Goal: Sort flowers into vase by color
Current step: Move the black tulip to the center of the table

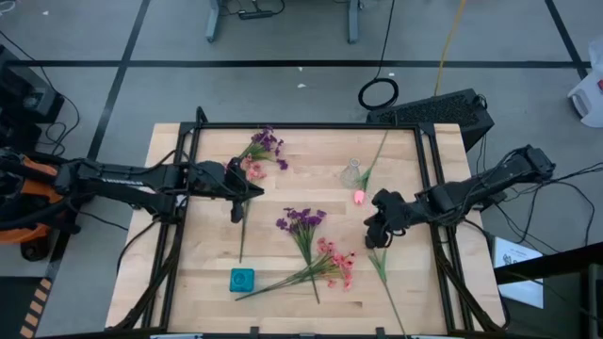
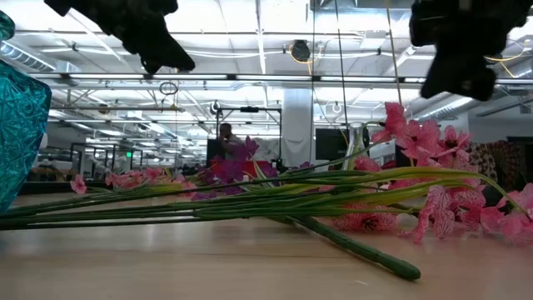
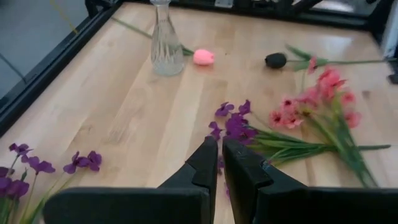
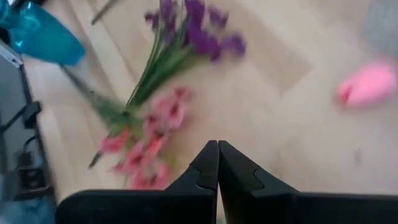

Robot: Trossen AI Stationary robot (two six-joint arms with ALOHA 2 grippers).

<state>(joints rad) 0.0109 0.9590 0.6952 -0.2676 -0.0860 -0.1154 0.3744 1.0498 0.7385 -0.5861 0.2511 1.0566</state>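
Both grippers hang above the table, shut and holding nothing. My left gripper (image 1: 247, 193) (image 3: 219, 152) hovers over a thin green stem (image 1: 242, 235). Beyond it lie a pink and purple spray (image 1: 262, 153). My right gripper (image 1: 374, 229) (image 4: 217, 155) is over the head end of a leafy stem (image 1: 384, 268) with a dark bud (image 3: 275, 60). A purple spray (image 1: 301, 219) and a pink spray (image 1: 334, 262) lie crossed mid-table. A pink bud (image 1: 359, 197) lies beside the clear glass vase (image 1: 351, 172). The teal vase (image 1: 242, 279) stands near the front edge.
In the low view the stems and pink blossoms (image 2: 416, 142) lie flat on the wood, with both grippers high above them. A black frame (image 1: 311, 125) rims the table. Bare wood shows at the left (image 1: 203, 273) and the far right (image 1: 415, 169). A person stands far behind (image 2: 225, 137).
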